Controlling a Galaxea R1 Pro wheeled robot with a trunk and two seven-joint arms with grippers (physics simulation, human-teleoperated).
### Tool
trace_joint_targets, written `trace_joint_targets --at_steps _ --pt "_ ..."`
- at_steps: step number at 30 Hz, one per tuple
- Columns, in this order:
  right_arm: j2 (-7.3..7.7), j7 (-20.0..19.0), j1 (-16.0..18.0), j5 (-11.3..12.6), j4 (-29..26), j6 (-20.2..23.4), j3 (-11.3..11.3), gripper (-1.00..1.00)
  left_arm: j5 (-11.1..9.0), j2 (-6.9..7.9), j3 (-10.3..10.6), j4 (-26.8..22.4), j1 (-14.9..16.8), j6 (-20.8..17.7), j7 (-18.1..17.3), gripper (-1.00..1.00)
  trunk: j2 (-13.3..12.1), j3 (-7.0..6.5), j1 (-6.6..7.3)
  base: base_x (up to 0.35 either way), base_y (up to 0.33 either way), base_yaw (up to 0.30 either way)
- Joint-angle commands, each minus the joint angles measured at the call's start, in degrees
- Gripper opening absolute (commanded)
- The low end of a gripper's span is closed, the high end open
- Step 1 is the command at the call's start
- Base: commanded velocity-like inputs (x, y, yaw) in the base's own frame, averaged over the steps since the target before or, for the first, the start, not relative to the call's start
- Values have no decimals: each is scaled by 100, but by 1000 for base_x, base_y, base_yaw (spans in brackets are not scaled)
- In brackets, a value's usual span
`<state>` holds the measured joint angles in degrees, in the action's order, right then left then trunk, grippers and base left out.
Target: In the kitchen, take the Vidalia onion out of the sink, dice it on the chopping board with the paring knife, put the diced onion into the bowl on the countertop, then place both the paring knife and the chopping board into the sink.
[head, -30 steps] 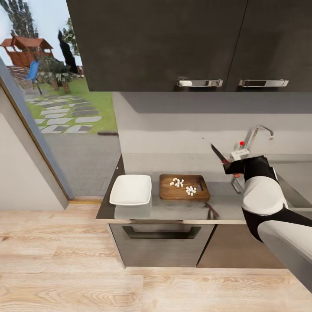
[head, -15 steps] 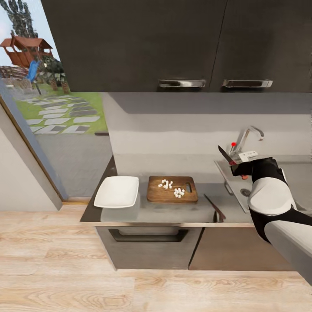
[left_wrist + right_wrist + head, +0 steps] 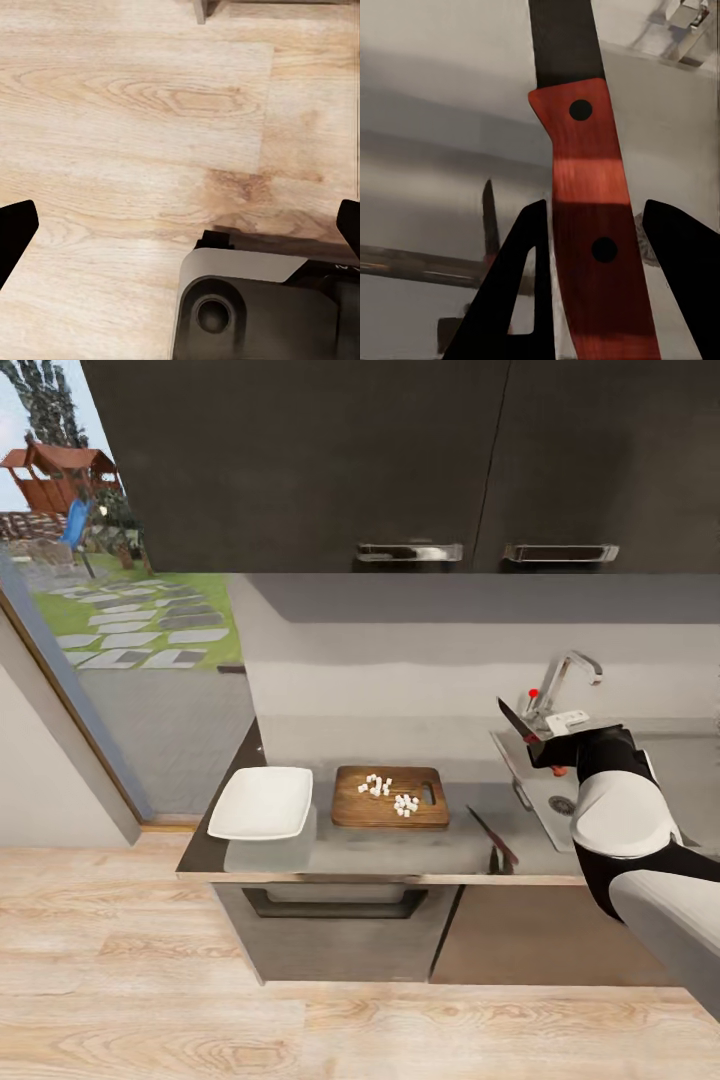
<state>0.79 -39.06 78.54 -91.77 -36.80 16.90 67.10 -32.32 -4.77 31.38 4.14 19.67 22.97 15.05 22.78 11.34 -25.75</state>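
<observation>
Your right gripper clamps the paring knife by its red handle above the sink; diced onion sits on the chopping board, beside the bowl. Left gripper spread wide.

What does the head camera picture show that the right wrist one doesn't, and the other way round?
Head view alone: the chopping board carrying the diced onion, the empty white bowl beside it, and the sink past the countertop.

Right wrist view alone: two dark rivets on the knife's red handle, clamped between the black fingers.

Both: the paring knife, held in the right gripper.
</observation>
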Motion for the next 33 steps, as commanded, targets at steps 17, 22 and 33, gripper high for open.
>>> trace_joint_targets --at_steps 17,22,33 --pt "21 241 -517 -16 170 -116 36 -100 -3 -7 35 25 10 32 16 100 14 12 -4 0 -135 0" --pt "31 367 -593 -2 213 -132 59 -100 -3 -7 35 25 10 32 16 100 14 12 -4 0 0 0" --pt "316 382 -687 -7 225 -433 568 -100 -3 -7 34 25 10 28 16 100 14 12 -4 24 0 0"
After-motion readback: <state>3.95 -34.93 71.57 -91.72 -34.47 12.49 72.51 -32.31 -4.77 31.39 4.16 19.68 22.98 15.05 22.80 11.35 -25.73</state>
